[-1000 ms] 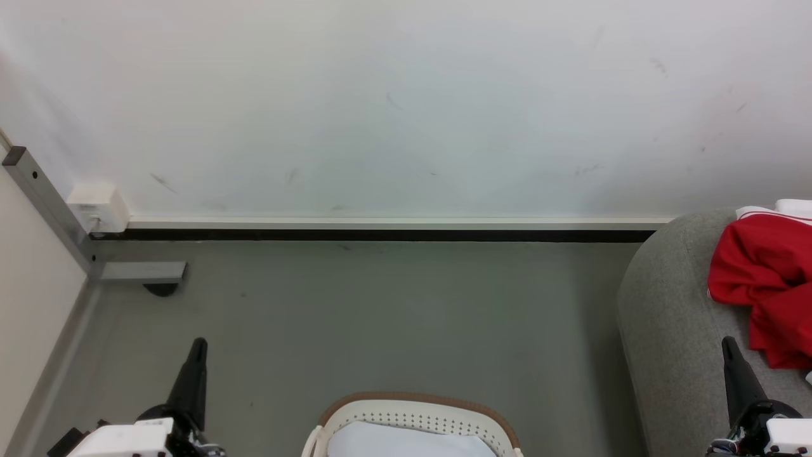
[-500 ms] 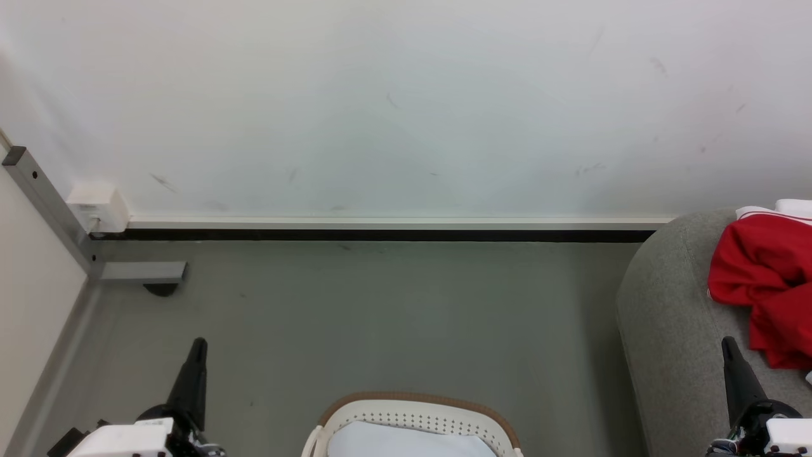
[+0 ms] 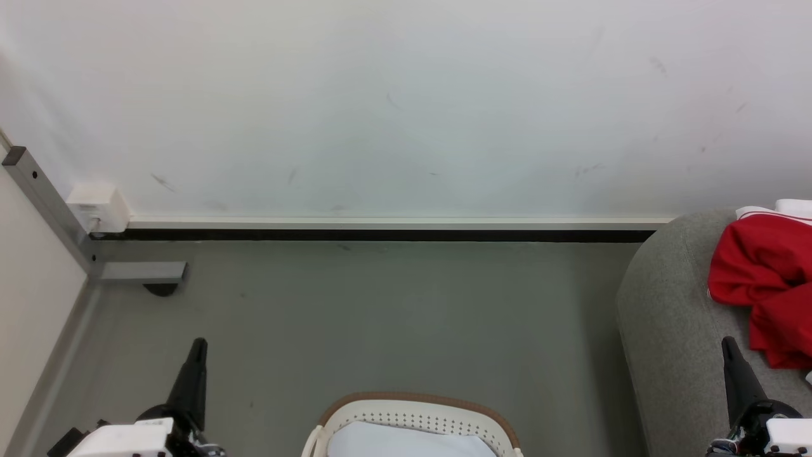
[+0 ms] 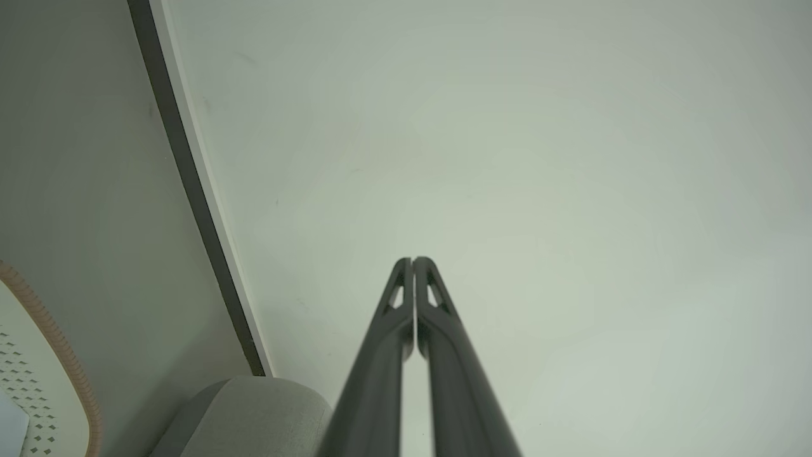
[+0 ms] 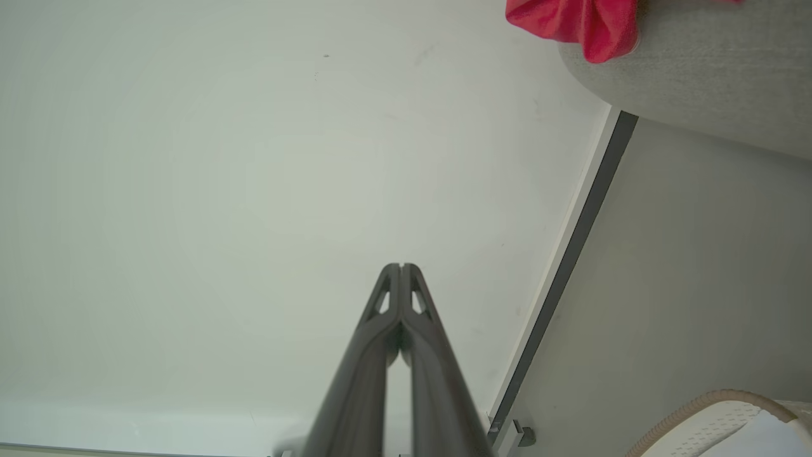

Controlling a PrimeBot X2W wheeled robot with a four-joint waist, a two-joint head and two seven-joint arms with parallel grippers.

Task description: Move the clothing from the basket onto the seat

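Clothing on the seat — basket with, seemingly, just its lining — left hand and right hand both pressed together

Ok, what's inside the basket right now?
In the basket I see the pale white lining and no red fabric; its near part lies below the picture edge, unseen. The red clothing lies on the grey seat.

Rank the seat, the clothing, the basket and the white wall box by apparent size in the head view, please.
Largest: the seat.
Then the clothing and the basket, about alike, both cropped by the frame.
Smallest: the white wall box.
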